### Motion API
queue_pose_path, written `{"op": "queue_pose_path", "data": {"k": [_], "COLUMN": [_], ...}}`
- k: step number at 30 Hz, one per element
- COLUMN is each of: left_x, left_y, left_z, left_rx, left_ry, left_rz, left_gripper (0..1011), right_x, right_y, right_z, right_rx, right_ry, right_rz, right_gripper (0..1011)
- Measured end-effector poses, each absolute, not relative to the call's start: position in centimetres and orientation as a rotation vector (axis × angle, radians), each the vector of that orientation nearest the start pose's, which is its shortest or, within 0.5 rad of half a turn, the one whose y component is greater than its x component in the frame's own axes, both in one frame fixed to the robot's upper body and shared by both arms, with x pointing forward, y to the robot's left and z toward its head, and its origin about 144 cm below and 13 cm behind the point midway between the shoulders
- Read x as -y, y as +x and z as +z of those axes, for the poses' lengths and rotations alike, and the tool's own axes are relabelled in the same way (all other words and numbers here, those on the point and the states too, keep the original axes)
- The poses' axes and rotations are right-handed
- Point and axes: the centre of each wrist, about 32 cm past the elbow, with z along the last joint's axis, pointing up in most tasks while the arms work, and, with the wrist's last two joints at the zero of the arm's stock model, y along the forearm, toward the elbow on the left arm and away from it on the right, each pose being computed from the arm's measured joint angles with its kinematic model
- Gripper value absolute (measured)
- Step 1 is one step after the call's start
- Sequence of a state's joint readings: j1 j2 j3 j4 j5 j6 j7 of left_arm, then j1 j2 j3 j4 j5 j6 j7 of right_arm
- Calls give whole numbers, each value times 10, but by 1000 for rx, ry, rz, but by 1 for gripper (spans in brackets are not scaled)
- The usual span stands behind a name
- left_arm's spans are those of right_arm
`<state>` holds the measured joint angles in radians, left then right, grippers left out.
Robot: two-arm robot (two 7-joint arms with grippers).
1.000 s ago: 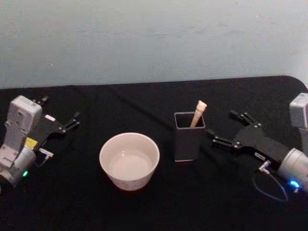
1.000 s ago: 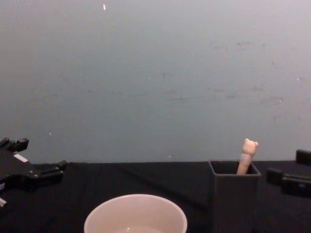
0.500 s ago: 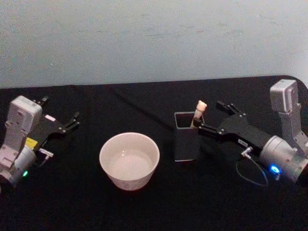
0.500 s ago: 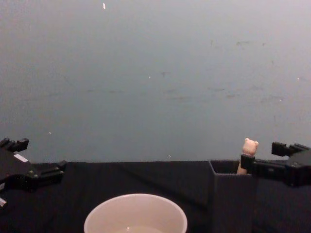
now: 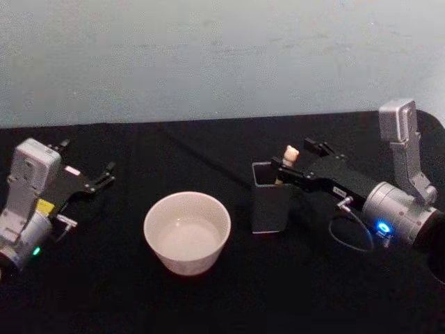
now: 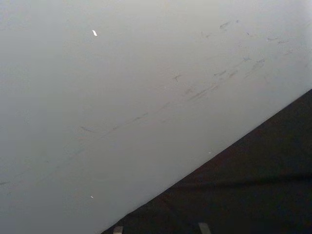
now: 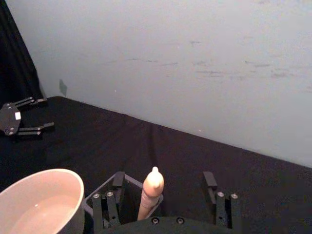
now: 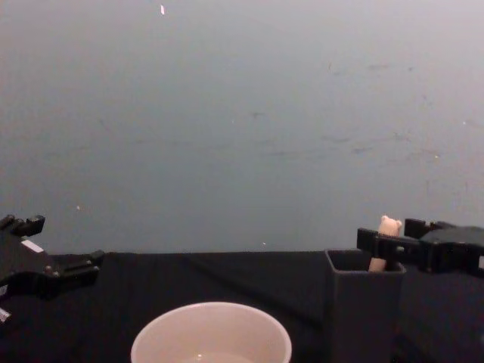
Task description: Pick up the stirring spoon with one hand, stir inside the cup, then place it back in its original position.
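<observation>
Nearest the robot, on the black tablecloth (image 5: pixel 208 306), sits the cream-white cup (image 5: pixel 187 232). It stands upright to the left of the dark grey square holder (image 5: pixel 270 202) and a little nearer than it, with a gap of cloth between the two.

The holder stands upright, and the stirring spoon (image 5: pixel 289 156) is inside it. Its beige handle leans toward the holder's far right corner, and the tiny bear head rises above the rim. The spoon's bowl is hidden down in the holder. In the chest view the bear head (image 8: pixel 389 225) pokes up just over the holder's top edge (image 8: pixel 364 266).

The right gripper (image 5: pixel 293 156) reaches in from the holder's right side, level with the top of the handle. Its fingers are spread wide, one on each side of the handle. In the right wrist view a clear gap shows between each black finger (image 7: pixel 118 179) and the spoon (image 7: pixel 152 190), so nothing is pinched.

The left gripper (image 5: pixel 83 161) hangs still well above the cloth, well apart from the holder and beyond the cup on the far left. Its fingers are also spread and hold nothing.

Behind the holder, past the table's back edge, rises a plain pale wall (image 5: pixel 208 56).
</observation>
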<state>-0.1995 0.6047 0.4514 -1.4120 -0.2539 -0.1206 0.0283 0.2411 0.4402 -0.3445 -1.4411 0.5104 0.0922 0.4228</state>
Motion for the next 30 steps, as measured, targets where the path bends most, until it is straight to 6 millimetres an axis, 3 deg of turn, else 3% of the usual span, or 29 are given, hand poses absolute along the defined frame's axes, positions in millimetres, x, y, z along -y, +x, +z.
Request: {"op": "queue_pose_path", "data": {"k": [30], "left_x": [-310], "left_y": [489], "left_z": [1140], "left_rx": [285], "left_ry": [304], "left_rz": [1248], "left_gripper": [1001], "right_x": [278], "right_y": [517], "right_z": [1172], "right_rx": [-196], "right_ry": [-65], "right_rz": [-862], "right_gripper": [1002]}}
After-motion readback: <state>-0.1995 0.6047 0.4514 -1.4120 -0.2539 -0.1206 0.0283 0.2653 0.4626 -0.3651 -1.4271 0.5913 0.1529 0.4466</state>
